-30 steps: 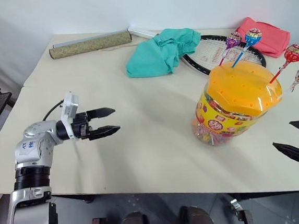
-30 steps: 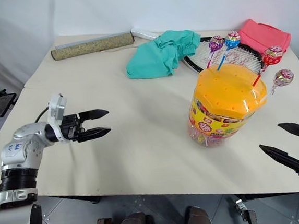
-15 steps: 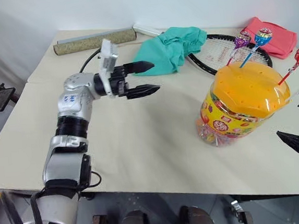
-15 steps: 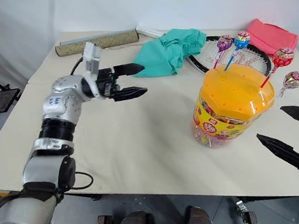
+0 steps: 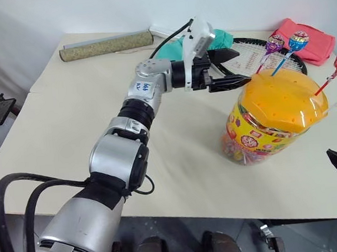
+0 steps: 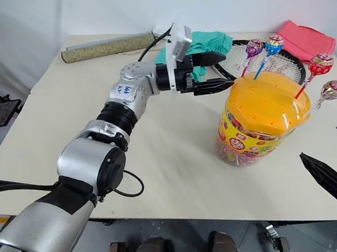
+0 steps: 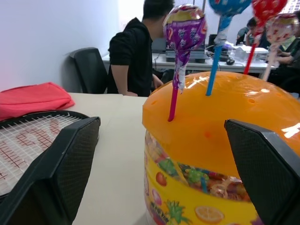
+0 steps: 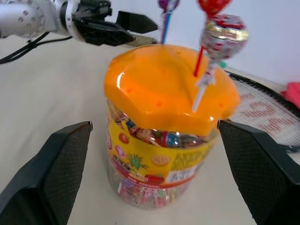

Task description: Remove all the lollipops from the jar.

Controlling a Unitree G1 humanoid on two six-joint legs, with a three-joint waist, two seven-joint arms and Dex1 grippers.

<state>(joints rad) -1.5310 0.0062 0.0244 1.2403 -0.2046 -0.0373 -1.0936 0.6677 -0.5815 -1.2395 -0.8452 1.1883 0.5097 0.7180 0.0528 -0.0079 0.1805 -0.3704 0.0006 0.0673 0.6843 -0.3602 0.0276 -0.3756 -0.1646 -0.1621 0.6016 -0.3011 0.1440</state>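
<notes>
Soft, even room light is falling from above, casting faint shadows on the table (image 5: 177, 155). Glare is glinting off the jar (image 5: 277, 116) lid, and nearby fingers (image 7: 51, 178) are blurring softly.

My table (image 5: 68, 129) is pale beige, with a seam running across it on the left. At its far edge, towards the left, a speckled roll (image 5: 106, 46) lies on its side. To the right of the roll sits a crumpled teal cloth (image 6: 217, 41), draped over the near left rim of a black racket (image 6: 284, 63) that lies flat. A folded pink cloth (image 5: 313, 38) rests at the far right, just beyond the racket's head. Past the table, a person in black (image 7: 132, 56) sits at a desk beside a black chair (image 7: 90, 69).
</notes>
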